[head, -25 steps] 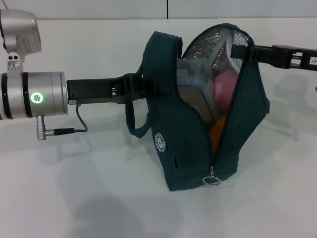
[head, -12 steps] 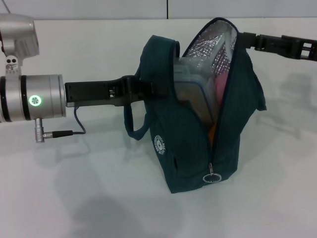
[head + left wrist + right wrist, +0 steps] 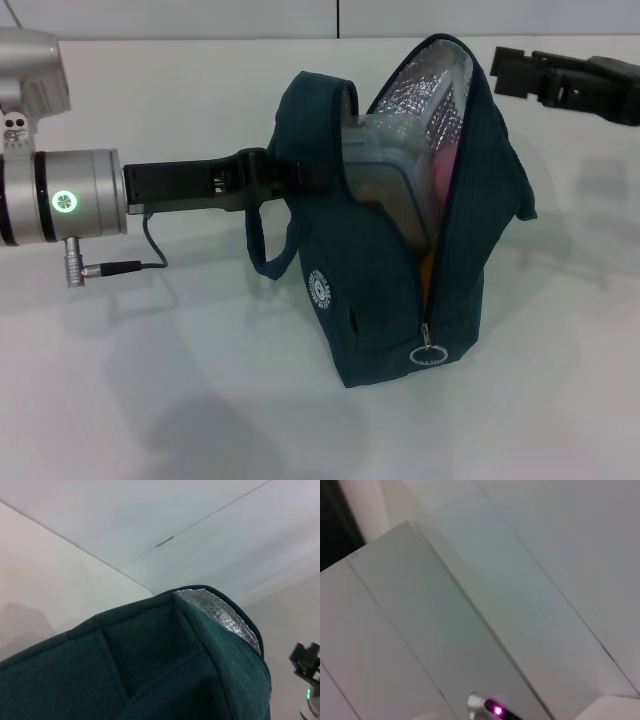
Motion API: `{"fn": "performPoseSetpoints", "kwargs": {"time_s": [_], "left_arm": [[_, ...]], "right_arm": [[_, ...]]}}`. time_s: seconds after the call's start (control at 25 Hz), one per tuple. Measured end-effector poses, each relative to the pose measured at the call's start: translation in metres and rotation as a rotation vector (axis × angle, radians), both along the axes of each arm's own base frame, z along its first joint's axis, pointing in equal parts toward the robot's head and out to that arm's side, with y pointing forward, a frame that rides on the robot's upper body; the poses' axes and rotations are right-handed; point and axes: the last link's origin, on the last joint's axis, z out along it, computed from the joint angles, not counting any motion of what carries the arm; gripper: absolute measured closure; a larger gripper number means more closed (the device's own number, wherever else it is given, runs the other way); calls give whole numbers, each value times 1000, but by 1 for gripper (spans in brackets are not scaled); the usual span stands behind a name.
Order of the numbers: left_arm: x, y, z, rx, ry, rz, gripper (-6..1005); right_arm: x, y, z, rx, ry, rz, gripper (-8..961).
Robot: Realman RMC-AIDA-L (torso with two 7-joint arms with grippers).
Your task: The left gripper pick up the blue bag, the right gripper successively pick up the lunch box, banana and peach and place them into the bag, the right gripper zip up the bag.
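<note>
Zipping is the risk: the blue bag (image 3: pixel 400 230) stands packed on the worktop (image 3: pixel 150 400), its handle clenched by the left hand (image 3: pixel 310 175), and the empty right hand (image 3: pixel 505 70) could topple it tugging the zip pull (image 3: pixel 427 352).

Even, bright overhead light is washing the white tabletop (image 3: pixel 150 400); soft grey shadows are pooling beneath the dark teal fabric bag (image 3: pixel 400 290). Crinkled silver foil lining (image 3: pixel 420 90) is catching mild glare. The left wrist view is staying fairly sharp. The right wrist view is reading soft, with a magenta indicator light (image 3: pixel 497 709) blooming.
</note>
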Motion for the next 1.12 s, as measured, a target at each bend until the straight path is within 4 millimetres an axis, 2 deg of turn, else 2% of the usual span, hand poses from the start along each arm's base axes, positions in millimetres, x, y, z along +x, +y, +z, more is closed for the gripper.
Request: {"fn": "performPoseSetpoints", "kwargs": {"time_s": [0.24,0.44,0.6,0.76,1.0,1.04,1.12], "left_arm": [[0,0,0,1,0,2,964],[-2,-1,0,1,0,8,964],[-3,-2,0,5,1,4,964],[-4,-2,1,10,-2,9,964],[-5,-2,2,15,-3,12,964],[-5,-2,2,16,-3,12,963],[-5,-2,2,17,-4,11,963]], "right_arm": [[9,-8,4,44,-44,47,142],[14,-4,9,73,-57,16,144],[9,7,10,102,-84,9,145],[-8,13,4,64,-140,86,147],[-19,-3,-5,-25,-215,258,150],[-15,-18,-8,-43,-248,347,151],[-11,-26,-8,-48,-266,373,151]]}}
